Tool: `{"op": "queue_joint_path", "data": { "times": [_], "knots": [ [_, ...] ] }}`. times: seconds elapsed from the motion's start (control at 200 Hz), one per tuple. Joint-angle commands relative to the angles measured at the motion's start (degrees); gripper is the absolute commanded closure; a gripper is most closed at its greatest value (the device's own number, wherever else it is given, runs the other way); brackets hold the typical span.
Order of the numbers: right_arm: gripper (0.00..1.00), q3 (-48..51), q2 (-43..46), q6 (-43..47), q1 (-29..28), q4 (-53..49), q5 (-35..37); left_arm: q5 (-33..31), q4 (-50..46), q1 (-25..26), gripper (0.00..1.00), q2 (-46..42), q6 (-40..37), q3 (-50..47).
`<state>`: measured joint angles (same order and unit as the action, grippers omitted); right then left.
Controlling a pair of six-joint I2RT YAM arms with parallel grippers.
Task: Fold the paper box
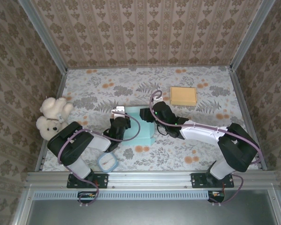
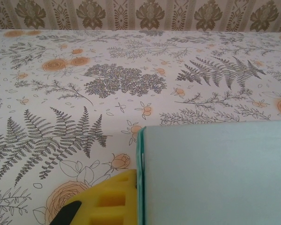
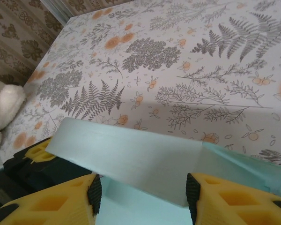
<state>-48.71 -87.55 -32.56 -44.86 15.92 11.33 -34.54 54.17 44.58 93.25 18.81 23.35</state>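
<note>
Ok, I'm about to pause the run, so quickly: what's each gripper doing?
Left gripper: closed on the edge of the paper box.
Right gripper: open, astride a flap of the box, not clamping it.

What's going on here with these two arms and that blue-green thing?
Two robot arms are folding a pale teal paper box in the middle of the table. The left gripper is shut on the edge of one panel. The right gripper is open, and a flap lies across the gap between its fingers. The box looks only partly folded.
</note>
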Motion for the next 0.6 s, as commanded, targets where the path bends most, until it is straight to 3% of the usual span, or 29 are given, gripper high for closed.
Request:
{"op": "queue_joint_path", "data": {
  "times": [0.0, 0.22, 0.595],
  "knots": [
    [0.46, -0.8, 3.2, 3.4, -1.9, -2.5, 6.7, -1.6, -0.9, 0.5, 1.00, -1.6, 1.3, 1.5],
    [0.45, -1.9, 2.8, 5.6, -3.5, -3.2, 10.0, -1.5, -1.4, 0.8, 1.00, -2.1, 1.6, 1.4],
    [0.44, -2.2, -2.9, 3.9, -1.4, -2.1, 10.5, -1.9, -2.7, 0.9, 1.00, -3.8, 1.8, 1.1]
  ]
}}
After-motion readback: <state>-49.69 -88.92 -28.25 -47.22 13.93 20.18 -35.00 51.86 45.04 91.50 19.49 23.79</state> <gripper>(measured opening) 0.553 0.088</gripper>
